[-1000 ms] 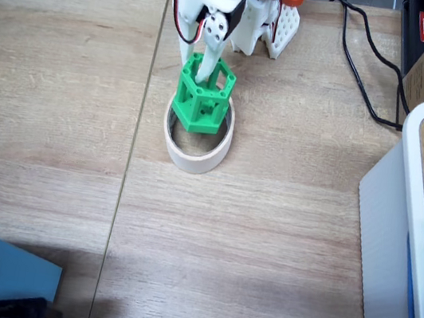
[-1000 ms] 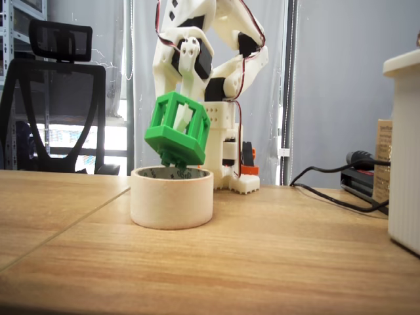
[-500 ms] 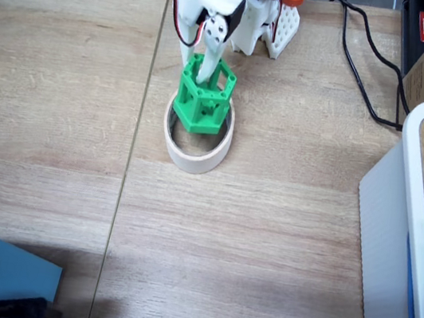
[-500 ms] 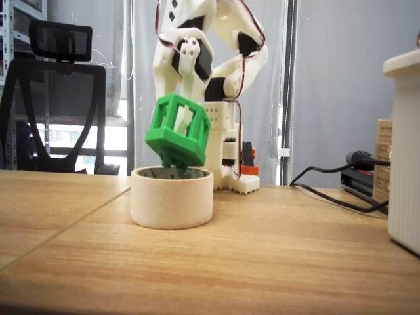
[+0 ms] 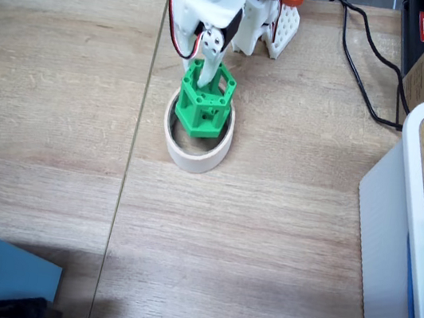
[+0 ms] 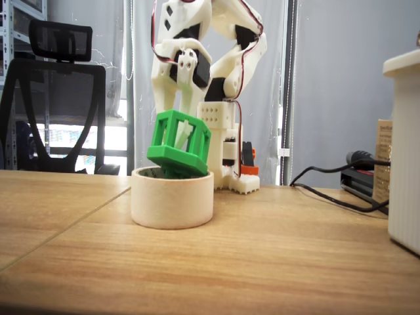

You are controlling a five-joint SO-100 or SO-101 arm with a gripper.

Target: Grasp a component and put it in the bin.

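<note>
Upper middle of the frame on the wooden desk (image 5: 264, 240), white robot jaws (image 5: 204, 85) clamped on the green cage part (image 5: 203, 108), part tilted, its lower end inside the tape ring (image 6: 172, 203), black cable (image 5: 363, 70) at upper right.

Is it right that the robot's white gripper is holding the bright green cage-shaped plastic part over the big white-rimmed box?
Not quite. The white gripper does hold the bright green cage-shaped plastic part, but over the cream ring of masking tape, its lower edge dipping into the ring. The big white-rimmed box stands far to the right, as the fixed view from above shows.
</note>
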